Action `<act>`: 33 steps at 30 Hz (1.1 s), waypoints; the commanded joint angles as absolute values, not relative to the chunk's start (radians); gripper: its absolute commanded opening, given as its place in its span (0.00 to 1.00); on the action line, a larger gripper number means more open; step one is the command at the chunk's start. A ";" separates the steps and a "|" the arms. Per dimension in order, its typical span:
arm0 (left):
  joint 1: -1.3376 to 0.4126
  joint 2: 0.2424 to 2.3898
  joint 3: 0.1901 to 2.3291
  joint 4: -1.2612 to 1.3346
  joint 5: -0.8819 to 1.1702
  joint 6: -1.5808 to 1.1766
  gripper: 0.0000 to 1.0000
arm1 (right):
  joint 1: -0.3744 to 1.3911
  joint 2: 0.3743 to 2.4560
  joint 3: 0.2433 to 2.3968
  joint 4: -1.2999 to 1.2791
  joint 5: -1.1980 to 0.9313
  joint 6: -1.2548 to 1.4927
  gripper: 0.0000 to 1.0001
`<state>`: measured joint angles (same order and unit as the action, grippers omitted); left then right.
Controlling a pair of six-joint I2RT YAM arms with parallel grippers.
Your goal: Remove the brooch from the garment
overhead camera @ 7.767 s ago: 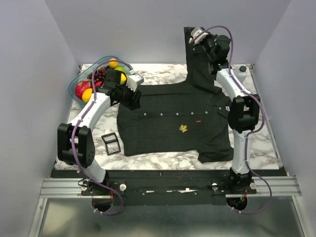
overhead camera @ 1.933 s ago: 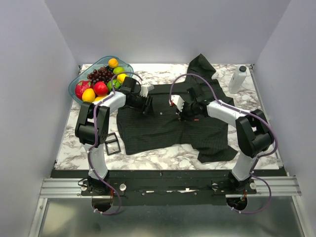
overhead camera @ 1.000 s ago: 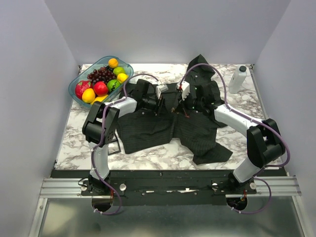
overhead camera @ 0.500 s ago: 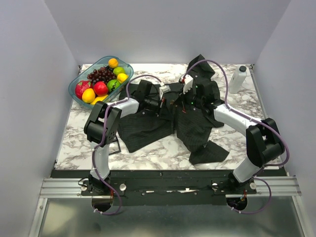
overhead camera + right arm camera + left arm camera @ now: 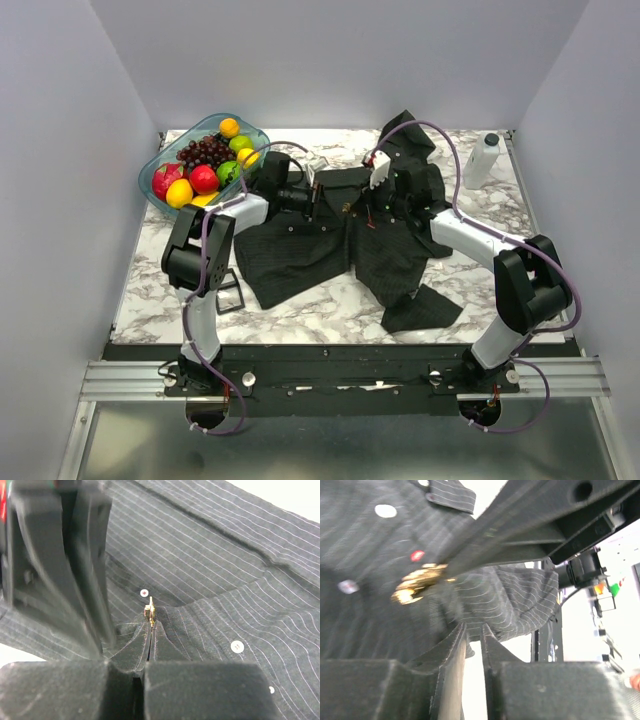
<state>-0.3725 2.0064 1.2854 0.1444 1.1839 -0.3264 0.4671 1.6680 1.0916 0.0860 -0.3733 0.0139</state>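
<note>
The garment [image 5: 300, 255], a black pinstriped shirt with white buttons [image 5: 237, 646], lies bunched on the marble table [image 5: 150, 290]. The brooch [image 5: 417, 582] is a small gold pin on its raised middle fold, and it also shows as a gold speck from above [image 5: 344, 208]. My right gripper [image 5: 151, 626] is shut, with the brooch [image 5: 150, 611] sticking out at its fingertips and the cloth pulled up around them. My left gripper [image 5: 474, 629] hovers just left of the brooch with a narrow gap between its fingers and nothing in it. From above, the two grippers face each other over the shirt: the left gripper [image 5: 318, 200] and the right gripper [image 5: 362, 208].
A blue bowl [image 5: 152, 172] of fruit stands at the back left. A black rectangular buckle frame [image 5: 225, 292] lies by the shirt's left edge. A white bottle [image 5: 482, 160] stands at the back right.
My left gripper has drawn back to the left, away from the brooch. The right gripper has stayed shut at the brooch with the shirt gathered up towards the middle.
</note>
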 commanded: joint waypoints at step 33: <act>-0.337 1.988 1.599 -0.788 1.160 0.672 0.40 | 0.460 1.672 1.215 -0.187 -0.764 -0.291 0.01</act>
